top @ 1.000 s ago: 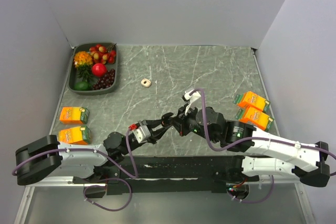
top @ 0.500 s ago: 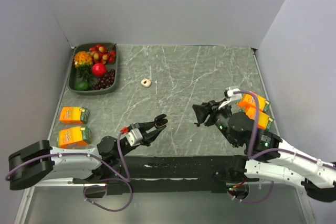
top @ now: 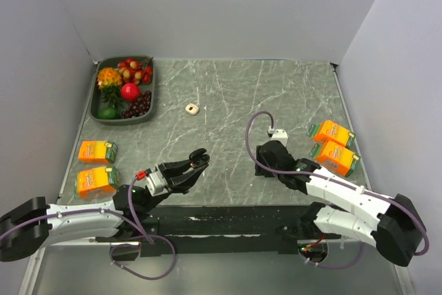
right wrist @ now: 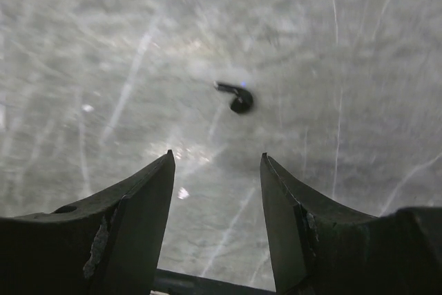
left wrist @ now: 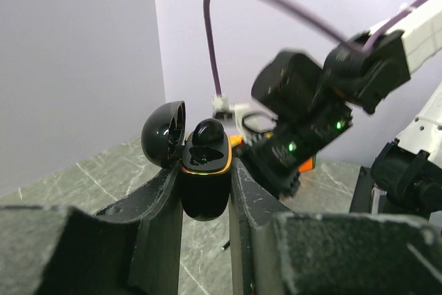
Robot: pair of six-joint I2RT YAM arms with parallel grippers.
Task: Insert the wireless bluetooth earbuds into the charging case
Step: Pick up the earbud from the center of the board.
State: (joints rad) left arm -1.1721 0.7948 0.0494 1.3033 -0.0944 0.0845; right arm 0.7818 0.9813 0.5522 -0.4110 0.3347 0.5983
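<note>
- Earbud (right wrist: 239,100), loose: lies on table (right wrist: 83,46) at 12 o'clock of right gripper (right wrist: 216,164), apart from it; stem toward 10 o'clock.
- Jaws of right gripper spread, nothing between.
- Handling, judged: tiny, light, hard, glossy, likely slippery; prone to flick away. Best pinched across rounded body, stem left free for socket.
- Charging case (left wrist: 204,195): pinched upright in left gripper (top: 197,159), off table; lid (left wrist: 164,132) swung open toward 10 o'clock.
- Contents: seated earbud (left wrist: 207,132) in one socket; other socket not clearly visible.
- Tray (top: 153,94) at 10 o'clock of table: holds fruit (top: 130,91).
</note>
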